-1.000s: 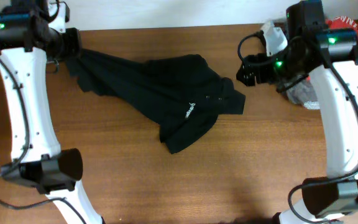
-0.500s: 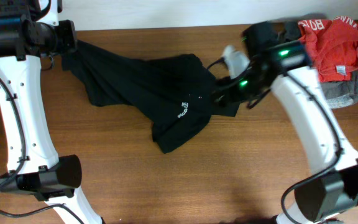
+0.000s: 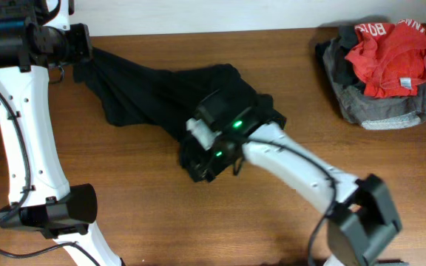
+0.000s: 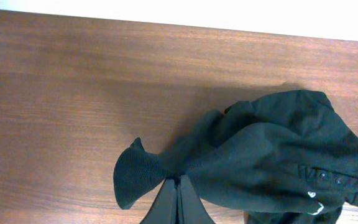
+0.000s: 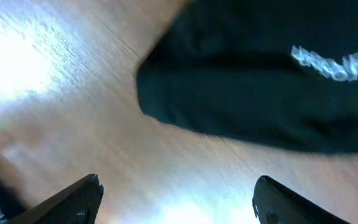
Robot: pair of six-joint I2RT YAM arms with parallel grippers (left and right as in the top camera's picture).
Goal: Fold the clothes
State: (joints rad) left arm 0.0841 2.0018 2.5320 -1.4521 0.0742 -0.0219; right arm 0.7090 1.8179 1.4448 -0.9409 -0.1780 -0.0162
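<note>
**A:** Starting lowest in the overhead frame, what are we seeing from the right arm (image 3: 302, 166)?

**B:** We are seeing it reaching in from the lower right, with the right jaws standing wide over the lower edge of the black garment (image 3: 146, 96). In the right wrist view its fingertips (image 5: 73, 199) are sitting at the bottom corners, well apart. Bare bench (image 5: 73, 93) is showing between them, and they are holding nothing.

**A:** And where is the garment lying?

**B:** It is lying crumpled across the upper middle of the bench, stretching toward the upper left. Its white logo (image 5: 334, 62) is showing at the upper right of the right wrist view.

**A:** What are we finding at the upper left?

**B:** The left arm (image 3: 21, 111) is there, and the left jaws are pinching an edge of the black fabric. In the left wrist view the cloth is bunching at the bottom centre between the closed jaws.

**A:** And farthest off?

**B:** In the upper right corner a red garment (image 3: 387, 55) is lying on a grey garment (image 3: 379, 111), well apart from the black one.
</note>
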